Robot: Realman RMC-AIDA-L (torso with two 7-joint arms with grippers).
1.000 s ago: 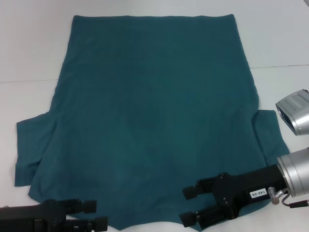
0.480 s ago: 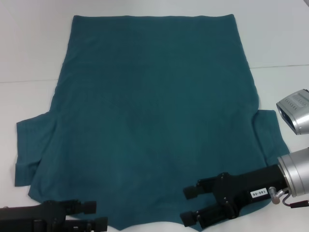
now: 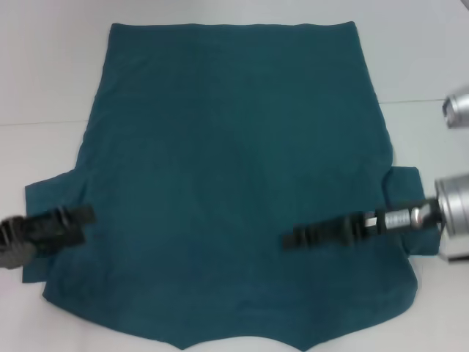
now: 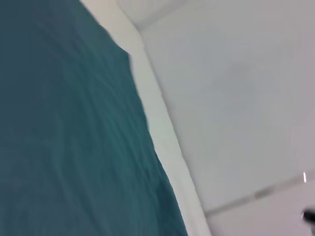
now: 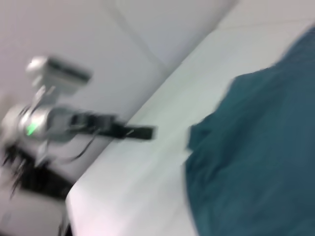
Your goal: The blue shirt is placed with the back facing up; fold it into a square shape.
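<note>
The blue shirt [image 3: 234, 169] lies flat and plain side up on the white table, hem at the far end, collar edge at the near end. Its short sleeves stick out at the left [image 3: 45, 220] and right [image 3: 407, 196]. My left gripper [image 3: 86, 215] hovers over the left sleeve, pointing inward. My right gripper [image 3: 289, 239] reaches in from the right over the lower body of the shirt, seen edge-on. The left wrist view shows the shirt [image 4: 64, 137] beside the table edge. In the right wrist view the shirt's sleeve [image 5: 256, 162] shows, with the left arm [image 5: 98, 125] far off.
The white table [image 3: 44, 73] surrounds the shirt, with a thin seam line [image 3: 429, 100] on the right. The table's edge [image 4: 165, 142] runs close along the shirt's side, with floor beyond. The right wrist's silver housing [image 3: 456, 203] sits at the right border.
Both arms have swung up from the near edge. The left gripper now sits over the left sleeve. The right gripper has turned on its side and moved farther up over the shirt.
</note>
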